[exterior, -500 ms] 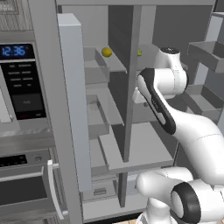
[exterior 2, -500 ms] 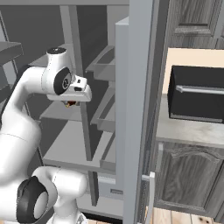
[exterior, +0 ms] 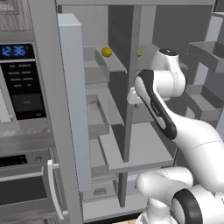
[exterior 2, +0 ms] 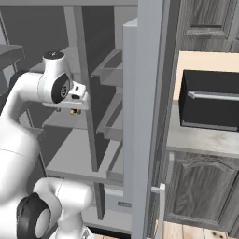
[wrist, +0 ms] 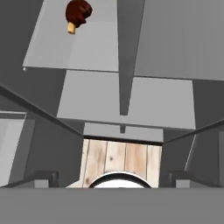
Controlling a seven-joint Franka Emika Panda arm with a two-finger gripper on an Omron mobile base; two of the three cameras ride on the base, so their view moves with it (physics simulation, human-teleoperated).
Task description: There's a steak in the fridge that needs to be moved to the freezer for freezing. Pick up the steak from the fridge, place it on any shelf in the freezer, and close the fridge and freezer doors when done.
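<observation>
The steak (wrist: 78, 13), a dark red-brown lump with a tan end, lies on a pale grey shelf (wrist: 57, 48) left of the unit's centre divider (wrist: 124, 65). In the right base view a sliver of the steak (exterior 2: 73, 112) peeks out just under my hand. My gripper (wrist: 113, 177) points down in front of the divider (exterior: 130, 131), open, with its fingertips (wrist: 43, 177) wide apart and nothing between them. The steak sits deeper in than the gripper (exterior 2: 70, 106). Both tall grey doors stand open: the left door (exterior: 70, 109) and the right door (exterior 2: 144, 116). Which half is the freezer I cannot tell.
A yellow ball (exterior: 106, 51) and a yellow-green ball (exterior: 139, 51) sit on upper shelves either side of the divider. The black-panelled wall oven (exterior: 22, 74) stands left of the unit. A black appliance (exterior 2: 210, 100) rests on the counter to the right, above a wood cabinet (exterior 2: 200, 191).
My hand has shifted slightly lower and further left, hiding more of the steak in the right base view. The doors and fruit have stayed put.
</observation>
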